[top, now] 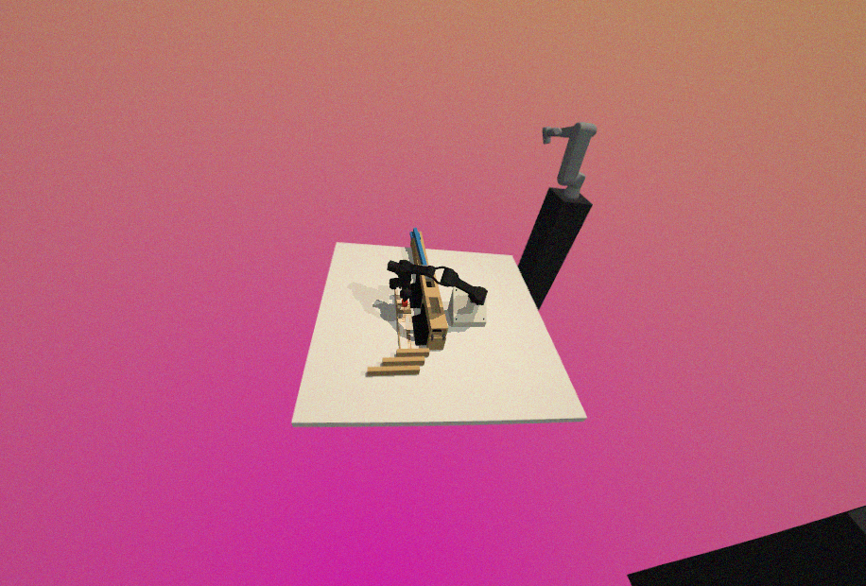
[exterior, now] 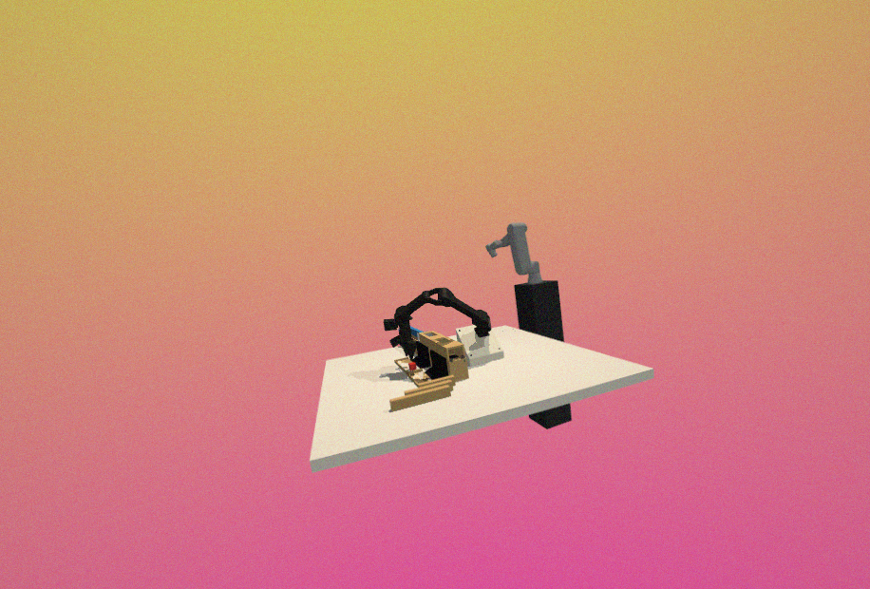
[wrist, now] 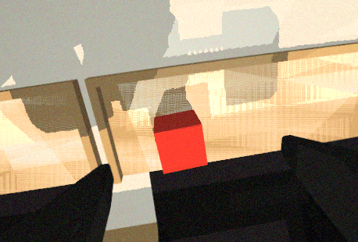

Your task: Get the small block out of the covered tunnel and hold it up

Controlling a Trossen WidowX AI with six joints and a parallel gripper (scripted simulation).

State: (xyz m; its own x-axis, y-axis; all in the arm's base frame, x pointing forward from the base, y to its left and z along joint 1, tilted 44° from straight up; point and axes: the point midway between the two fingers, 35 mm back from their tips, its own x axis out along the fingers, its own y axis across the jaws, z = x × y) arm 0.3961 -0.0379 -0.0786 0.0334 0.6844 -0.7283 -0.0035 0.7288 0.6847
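My pincer (top: pixel 405 295) (exterior: pixel 410 357) (wrist: pixel 198 157) is released, its two dark fingers spread wide with nothing gripped. In the wrist view, a small block (top: pixel 405 302) (exterior: pixel 411 366) (wrist: pixel 181 146) appears in the gap between my fingertips, nearer the fingertip at picture left. It is a plain cube: bright, even red on the face towards the bottom of that view, deep maroon on the narrower face above. Its edges are straight and sharp, and I see no markings on it.

The block is outside the covered tunnel, in a shallow, open-topped wooden compartment (wrist: pixel 227 64) below my pincer, near the end wall at picture left. The compartment has thin tan walls and a pale, streaky floor crossed by grey shadows. Past my fingertip at picture left, a narrow gap separates it from a second open compartment (wrist: pixel 90 134); I see only shadow and light in the visible part of that one.

Beside my pincer, on the arm-base side, stands the long wooden tunnel (top: pixel 440 318) (exterior: pixel 452 349), with black panels (top: pixel 420 330) (exterior: pixel 436 363) along its near side.
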